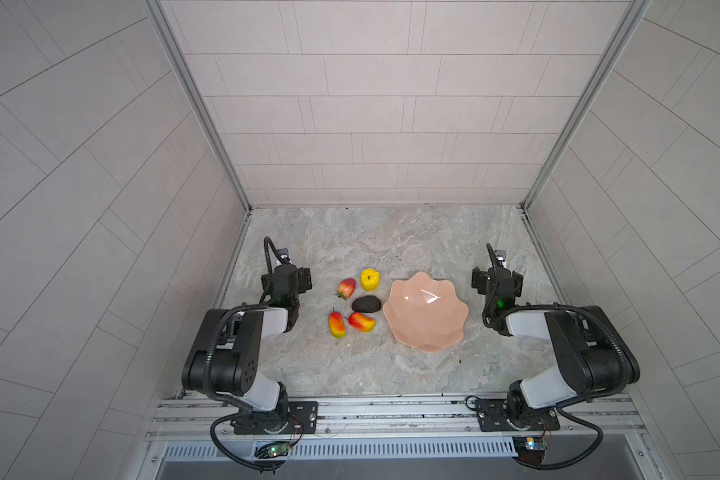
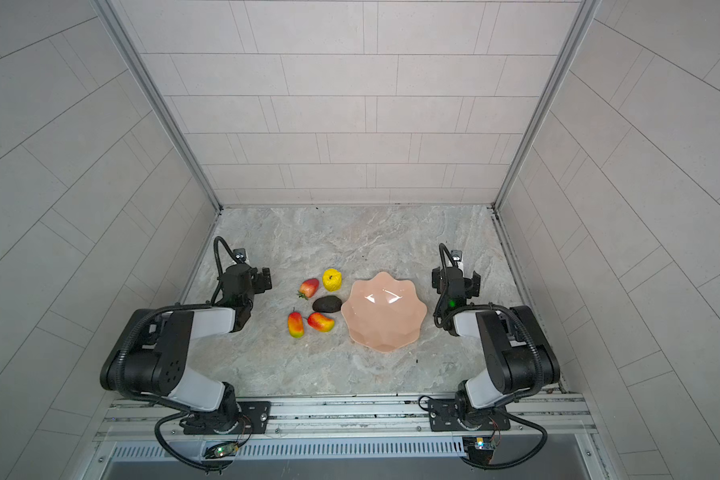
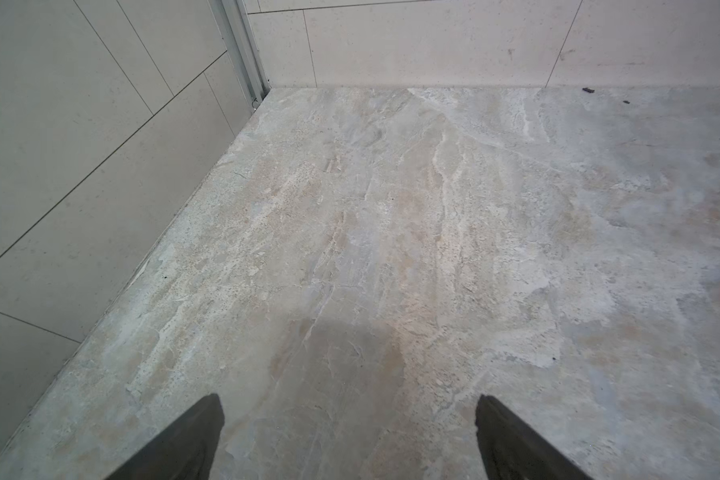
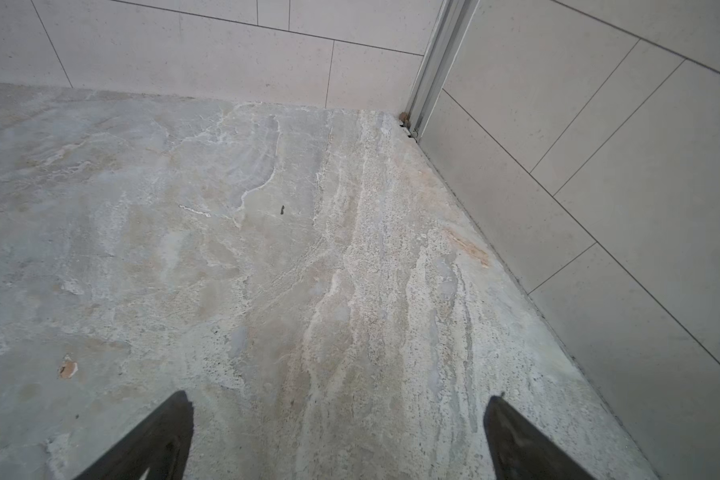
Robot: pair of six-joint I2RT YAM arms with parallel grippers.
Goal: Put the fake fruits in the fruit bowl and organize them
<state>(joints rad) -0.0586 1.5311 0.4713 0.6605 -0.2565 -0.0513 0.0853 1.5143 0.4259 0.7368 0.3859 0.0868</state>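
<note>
Five fake fruits lie on the marble top, left of the fruit bowl, in both top views: a yellow wrinkled one (image 1: 370,279) (image 2: 332,279), a strawberry (image 1: 346,287), a dark avocado (image 1: 366,304), and two mangoes (image 1: 337,324) (image 1: 361,322). The peach-pink fruit bowl (image 1: 426,311) (image 2: 383,311) is empty. My left gripper (image 1: 285,275) (image 3: 350,415) hovers left of the fruits, open, with only bare marble between its fingers. To the right of the bowl, my right gripper (image 1: 496,276) (image 4: 337,415) is open too and holds nothing. Neither wrist view shows a fruit or the bowl.
Tiled walls (image 1: 383,104) enclose the marble table (image 1: 350,365) at the back and on both sides. A metal rail (image 1: 391,411) with both arm bases runs along the front edge. The avocado lies close to the bowl's left rim.
</note>
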